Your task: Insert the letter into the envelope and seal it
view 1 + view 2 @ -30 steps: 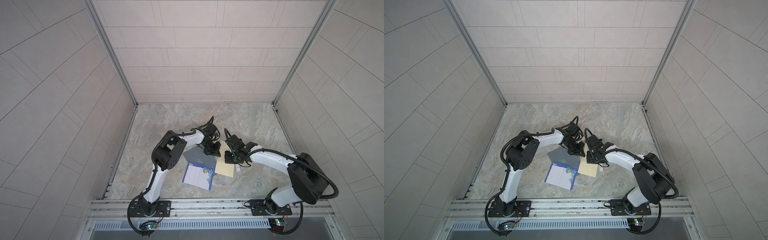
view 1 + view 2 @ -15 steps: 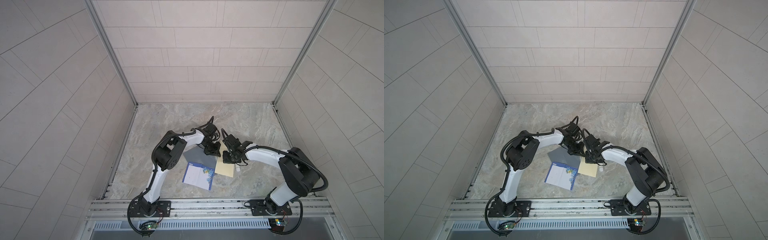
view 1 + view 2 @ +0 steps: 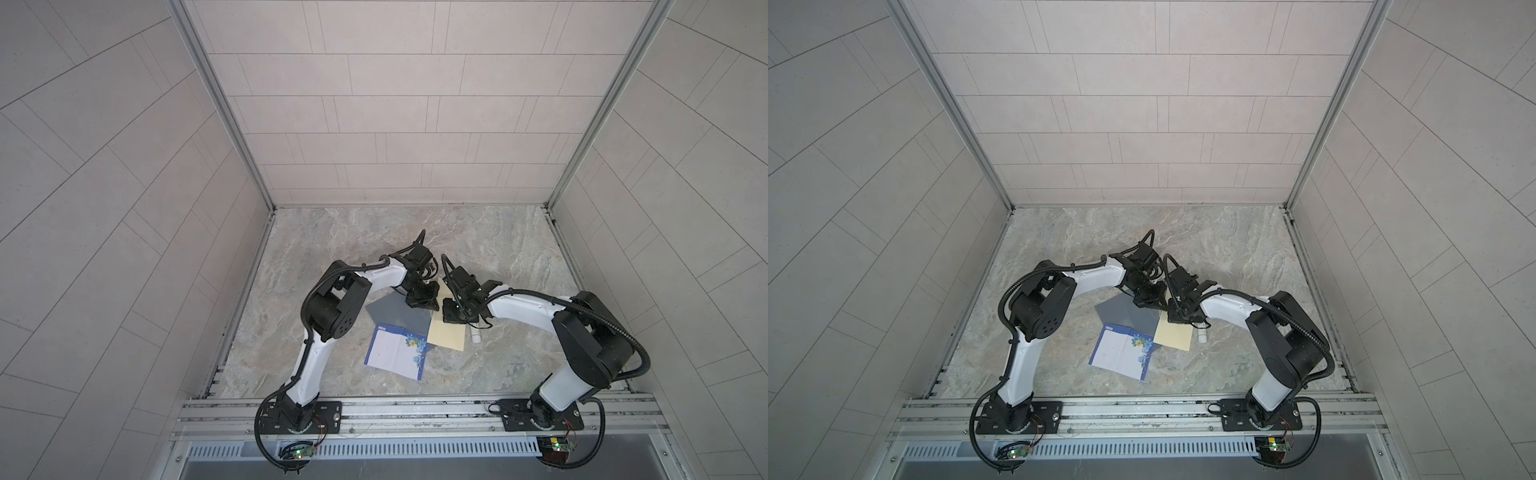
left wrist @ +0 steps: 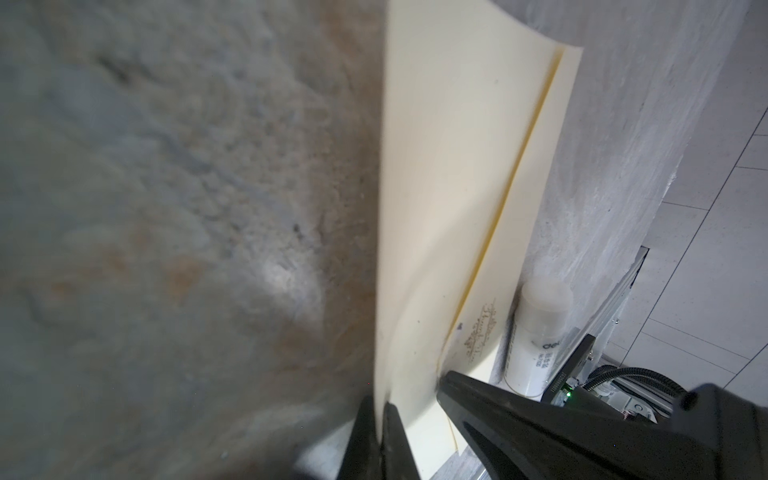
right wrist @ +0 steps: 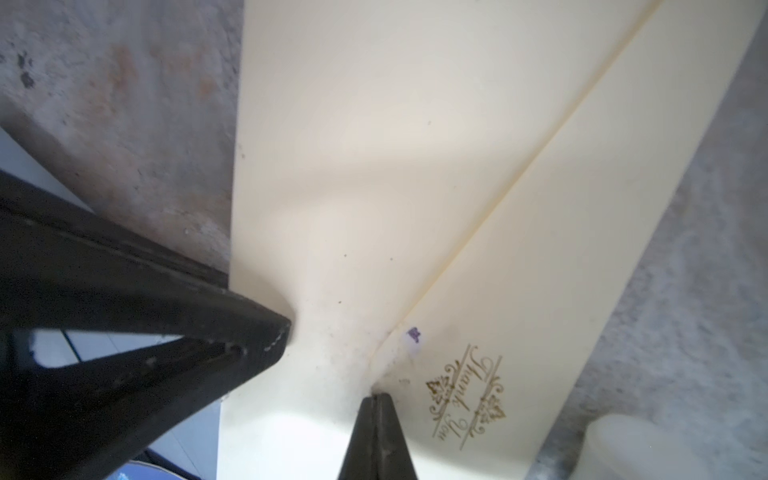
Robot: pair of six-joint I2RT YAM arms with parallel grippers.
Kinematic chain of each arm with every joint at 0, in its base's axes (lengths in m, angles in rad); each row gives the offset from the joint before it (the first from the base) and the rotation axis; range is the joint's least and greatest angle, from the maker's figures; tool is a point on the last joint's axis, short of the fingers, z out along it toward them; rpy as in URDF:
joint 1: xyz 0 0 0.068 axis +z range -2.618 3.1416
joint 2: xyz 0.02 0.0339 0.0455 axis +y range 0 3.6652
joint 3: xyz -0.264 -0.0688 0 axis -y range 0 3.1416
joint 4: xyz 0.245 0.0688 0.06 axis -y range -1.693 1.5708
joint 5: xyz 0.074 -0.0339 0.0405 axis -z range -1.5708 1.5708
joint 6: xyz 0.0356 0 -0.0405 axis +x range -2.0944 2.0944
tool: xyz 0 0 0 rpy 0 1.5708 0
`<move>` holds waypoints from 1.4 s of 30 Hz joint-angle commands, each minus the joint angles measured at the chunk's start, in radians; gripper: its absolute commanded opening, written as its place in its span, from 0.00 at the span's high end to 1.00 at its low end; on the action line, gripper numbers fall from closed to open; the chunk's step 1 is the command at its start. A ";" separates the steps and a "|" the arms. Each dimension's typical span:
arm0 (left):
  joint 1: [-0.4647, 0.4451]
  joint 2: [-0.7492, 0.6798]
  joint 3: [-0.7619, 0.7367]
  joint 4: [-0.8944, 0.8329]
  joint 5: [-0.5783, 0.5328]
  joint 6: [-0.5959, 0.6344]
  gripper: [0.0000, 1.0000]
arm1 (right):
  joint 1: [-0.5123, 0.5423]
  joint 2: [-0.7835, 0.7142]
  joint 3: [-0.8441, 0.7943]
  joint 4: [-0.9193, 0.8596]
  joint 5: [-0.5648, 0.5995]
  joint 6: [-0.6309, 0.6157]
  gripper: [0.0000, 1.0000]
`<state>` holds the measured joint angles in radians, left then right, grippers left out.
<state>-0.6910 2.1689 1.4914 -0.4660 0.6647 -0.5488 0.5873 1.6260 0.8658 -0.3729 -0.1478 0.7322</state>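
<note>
Near the middle of the marble-patterned tabletop (image 3: 374,241), the cream envelope (image 3: 448,334) lies with its near part flat and its far part raised between the 2 arms. In the left wrist view, the left gripper (image 4: 379,409) has its jaws clamped on the edge of the envelope's wide panel, which curls up off the surface. In the right wrist view, the right gripper (image 5: 376,401) has its jaws pressed together, their tip at the crease beside the gold "Thank You" print; whether paper sits between them cannot be told. The letter (image 3: 392,353), white with a blue border and flowers, lies flat outside the envelope, just beside its near left corner. A grey sheet (image 3: 390,313) lies against the letter's far edge. A white tube (image 3: 476,336) lies just beside the envelope's right edge.
</note>
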 commanded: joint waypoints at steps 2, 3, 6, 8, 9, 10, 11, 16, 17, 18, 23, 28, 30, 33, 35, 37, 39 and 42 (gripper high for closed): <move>0.010 -0.042 -0.003 -0.005 -0.030 0.005 1.00 | -0.002 0.006 0.021 0.005 0.035 -0.026 0.95; 0.017 -0.045 -0.002 0.008 -0.018 -0.009 1.00 | -0.006 -0.014 0.032 0.013 0.036 -0.031 0.95; 0.040 -0.066 -0.005 0.084 0.031 -0.076 1.00 | -0.024 -0.090 0.057 0.028 0.065 -0.037 0.94; 0.049 -0.075 0.014 0.107 0.048 -0.098 1.00 | -0.036 -0.153 0.061 0.036 0.101 -0.040 0.92; 0.052 -0.076 0.033 0.101 0.050 -0.097 1.00 | -0.042 -0.182 0.058 0.033 0.122 -0.039 0.91; 0.057 -0.076 0.053 0.089 0.047 -0.094 1.00 | -0.050 -0.215 0.055 0.031 0.139 -0.040 0.90; 0.065 -0.077 0.075 0.071 0.039 -0.087 1.00 | -0.060 -0.249 0.046 0.028 0.153 -0.041 0.90; 0.116 -0.052 0.167 0.012 0.033 -0.057 1.00 | -0.099 -0.389 -0.022 0.001 0.186 -0.021 0.89; 0.125 -0.039 0.194 -0.002 0.029 -0.051 1.00 | -0.105 -0.415 -0.043 -0.003 0.187 -0.019 0.89; 0.133 -0.027 0.217 -0.012 0.023 -0.047 1.00 | -0.108 -0.436 -0.058 -0.007 0.189 -0.016 0.89; 0.156 0.058 0.329 -0.029 -0.029 -0.053 0.98 | -0.110 -0.518 -0.145 0.002 0.138 -0.014 0.85; 0.172 0.057 0.359 0.014 -0.057 -0.088 0.31 | -0.089 -0.548 -0.207 0.068 0.033 -0.003 0.64; 0.176 0.009 0.337 0.029 -0.078 -0.073 0.18 | -0.063 -0.541 -0.211 0.085 0.019 -0.006 0.56; 0.184 -0.116 0.245 0.045 -0.129 -0.035 0.09 | -0.010 -0.503 -0.202 0.110 -0.004 -0.025 0.47; 0.193 -0.220 0.136 0.051 -0.178 -0.031 0.07 | 0.031 -0.454 -0.177 0.112 -0.027 -0.057 0.44; 0.206 -0.324 0.017 0.056 -0.207 -0.034 0.07 | 0.074 -0.407 -0.148 0.114 -0.056 -0.092 0.43; 0.221 -0.417 -0.104 0.045 -0.224 -0.042 0.07 | 0.119 -0.347 -0.114 0.114 -0.089 -0.126 0.42; 0.226 -0.544 -0.249 -0.032 -0.234 0.007 0.07 | 0.183 -0.255 -0.056 0.108 -0.136 -0.162 0.40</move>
<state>-0.4744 1.6871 1.3354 -0.4282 0.4786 -0.5888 0.7280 1.3247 0.7643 -0.2771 -0.2226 0.6319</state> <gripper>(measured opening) 0.926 0.599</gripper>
